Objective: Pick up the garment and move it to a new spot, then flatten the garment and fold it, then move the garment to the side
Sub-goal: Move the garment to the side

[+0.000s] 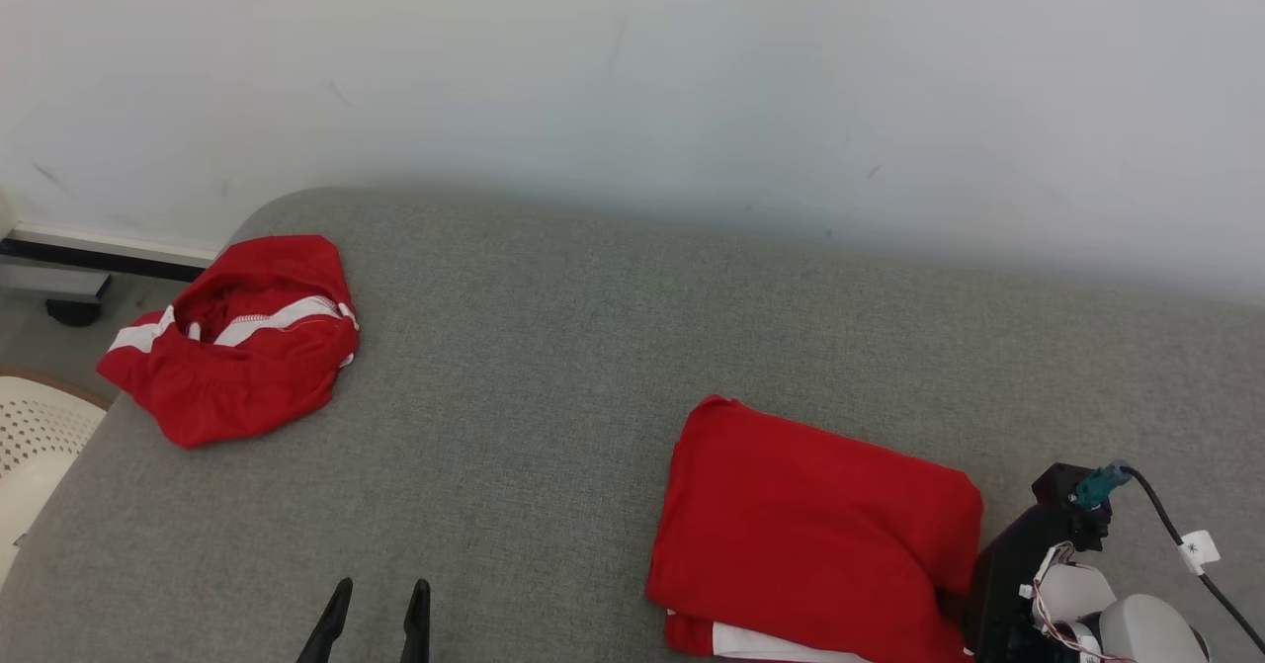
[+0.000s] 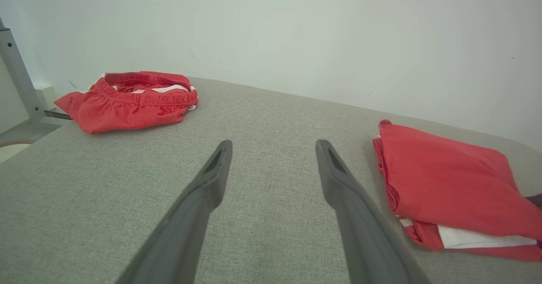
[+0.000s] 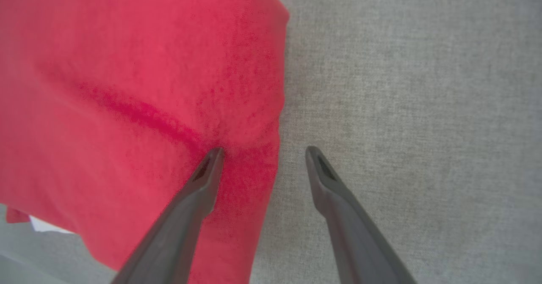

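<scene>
A folded red garment point(image 1: 815, 535) with a white strip at its lower edge lies on the grey padded table point(image 1: 553, 347) at the front right. It also appears in the left wrist view as the folded garment point(image 2: 449, 182). A second red garment point(image 1: 232, 337) with white stripes lies crumpled at the far left, and the left wrist view shows this crumpled garment point(image 2: 131, 100) too. My left gripper point(image 1: 382, 586) point(image 2: 274, 145) hovers open over bare table near the front edge, holding nothing. My right gripper point(image 3: 264, 150) is open and straddles the folded garment's point(image 3: 127, 85) right edge, one finger over cloth, one over table.
A pale wall point(image 1: 632, 80) runs along the table's far side. A white perforated basket point(image 1: 35, 436) sits below the table's left edge, and a grey metal frame point(image 2: 17, 76) stands past the crumpled garment. My right arm's dark wrist point(image 1: 1033, 554) and cable are at the front right.
</scene>
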`<state>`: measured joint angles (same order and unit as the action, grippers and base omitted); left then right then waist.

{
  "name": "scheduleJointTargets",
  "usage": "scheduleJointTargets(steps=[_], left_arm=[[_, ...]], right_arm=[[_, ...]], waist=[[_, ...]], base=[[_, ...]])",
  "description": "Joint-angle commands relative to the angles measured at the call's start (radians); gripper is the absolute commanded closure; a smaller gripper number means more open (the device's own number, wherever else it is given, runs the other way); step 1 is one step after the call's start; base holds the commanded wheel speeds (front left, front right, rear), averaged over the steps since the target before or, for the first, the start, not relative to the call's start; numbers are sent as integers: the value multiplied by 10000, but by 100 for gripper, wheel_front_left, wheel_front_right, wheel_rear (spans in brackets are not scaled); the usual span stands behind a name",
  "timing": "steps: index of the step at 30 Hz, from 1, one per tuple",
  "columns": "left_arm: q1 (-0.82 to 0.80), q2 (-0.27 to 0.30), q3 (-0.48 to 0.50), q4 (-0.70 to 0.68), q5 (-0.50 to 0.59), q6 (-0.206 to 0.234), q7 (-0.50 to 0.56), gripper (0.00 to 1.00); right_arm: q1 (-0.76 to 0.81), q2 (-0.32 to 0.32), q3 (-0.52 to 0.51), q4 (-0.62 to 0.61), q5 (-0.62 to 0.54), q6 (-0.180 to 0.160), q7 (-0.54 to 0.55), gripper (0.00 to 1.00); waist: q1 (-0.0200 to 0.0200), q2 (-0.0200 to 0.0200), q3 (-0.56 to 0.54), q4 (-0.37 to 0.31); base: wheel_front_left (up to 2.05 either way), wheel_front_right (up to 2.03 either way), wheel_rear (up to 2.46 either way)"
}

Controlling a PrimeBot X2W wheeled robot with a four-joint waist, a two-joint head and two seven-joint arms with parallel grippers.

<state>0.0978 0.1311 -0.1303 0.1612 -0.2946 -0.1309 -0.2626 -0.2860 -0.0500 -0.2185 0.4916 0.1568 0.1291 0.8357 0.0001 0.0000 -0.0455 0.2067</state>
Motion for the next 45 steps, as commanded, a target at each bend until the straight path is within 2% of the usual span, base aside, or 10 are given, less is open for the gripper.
scheduleJointTargets(steps=[1,7,8,10,12,21,27,34,39,45], left_arm=[[-157,2,-32,-26,48,14,-33,0],[-224,62,-128,-44,-14,13,-33,0],[-246,70,-121,-57,-25,13,-33,0],[-268,84,-82,-84,-37,13,-33,0],[-281,83,-63,-106,-34,13,-31,0],[-537,6,-45,-426,-104,13,-33,0],[-933,87,-46,-1070,-124,13,-33,0],[-1542,413,-270,-1531,-125,13,-33,0],[-1905,645,-406,-1648,-210,13,-33,0],[-2100,760,-440,-1660,-275,13,-33,0]], right_arm=[[-35,-5,-8,114,-111,25,-29,0],[-216,18,205,1132,-46,25,-246,0],[-264,21,250,1280,-26,25,-321,8],[-385,30,380,1507,-38,25,-511,73],[-467,32,466,1595,-221,25,-772,100],[-894,-91,584,588,-2516,0,-1400,100],[-1247,-1596,438,-472,-3868,2,-1506,100],[-1928,-3418,-938,-633,-4589,2,-1880,100],[-2485,-4296,-1268,-408,-5085,2,-2838,100],[-2764,-4466,-1820,-459,-5604,2,-3456,100]], waist=[[-1,0,78,70],[-1,0,312,55],[-1,0,348,31],[-1,0,421,-38],[-1,0,475,-137],[-1,0,949,-803],[-1,0,1728,-1170],[-1,0,2865,-1421],[-1,0,3589,-1582],[-1,0,3981,-1675]], base=[[0,0,0],[0,0,0],[0,0,0],[0,0,0],[0,0,0],[0,0,0],[0,0,0],[0,0,0],[0,0,0],[0,0,0]])
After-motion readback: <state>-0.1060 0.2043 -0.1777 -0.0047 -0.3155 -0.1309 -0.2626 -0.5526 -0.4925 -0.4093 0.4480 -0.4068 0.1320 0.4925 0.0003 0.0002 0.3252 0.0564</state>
